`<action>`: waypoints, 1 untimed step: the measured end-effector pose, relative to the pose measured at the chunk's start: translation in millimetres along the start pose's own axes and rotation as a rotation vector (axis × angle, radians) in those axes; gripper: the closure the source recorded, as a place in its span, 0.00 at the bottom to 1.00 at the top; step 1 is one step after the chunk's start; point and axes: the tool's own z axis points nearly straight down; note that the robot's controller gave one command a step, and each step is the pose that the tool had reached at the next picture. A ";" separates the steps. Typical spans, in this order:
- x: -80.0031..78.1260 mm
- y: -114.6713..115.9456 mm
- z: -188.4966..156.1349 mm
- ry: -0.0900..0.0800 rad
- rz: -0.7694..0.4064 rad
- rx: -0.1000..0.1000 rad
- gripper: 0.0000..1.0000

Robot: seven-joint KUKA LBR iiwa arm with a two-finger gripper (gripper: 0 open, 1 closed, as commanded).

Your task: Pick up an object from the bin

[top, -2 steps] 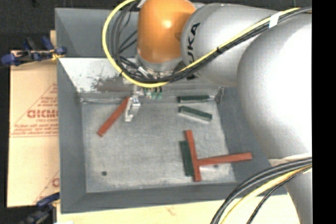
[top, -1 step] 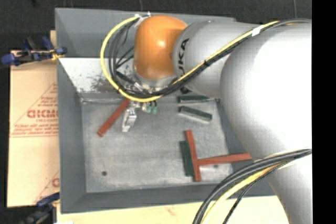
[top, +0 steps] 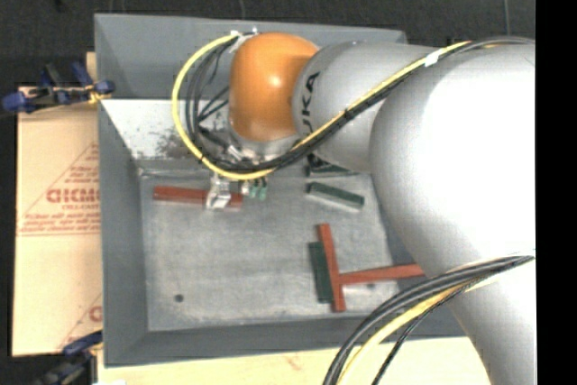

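Gripper [top: 220, 194], grip state untellable, over red-brown stick [top: 176, 194]; green bars [top: 334, 195] rightward; bin floor [top: 234, 275] bare below.

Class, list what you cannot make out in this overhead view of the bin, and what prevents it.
Camera view:
Red-brown bar, upper left: part near the right end covered by the end effector.
Small green thing beside the end effector: too small to identify.
Red bar, lower right: right end runs under the arm.
Bin: right side hidden by the arm.
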 end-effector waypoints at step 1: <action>0.1 0.3 0.0 0.000 0.000 -0.001 1.00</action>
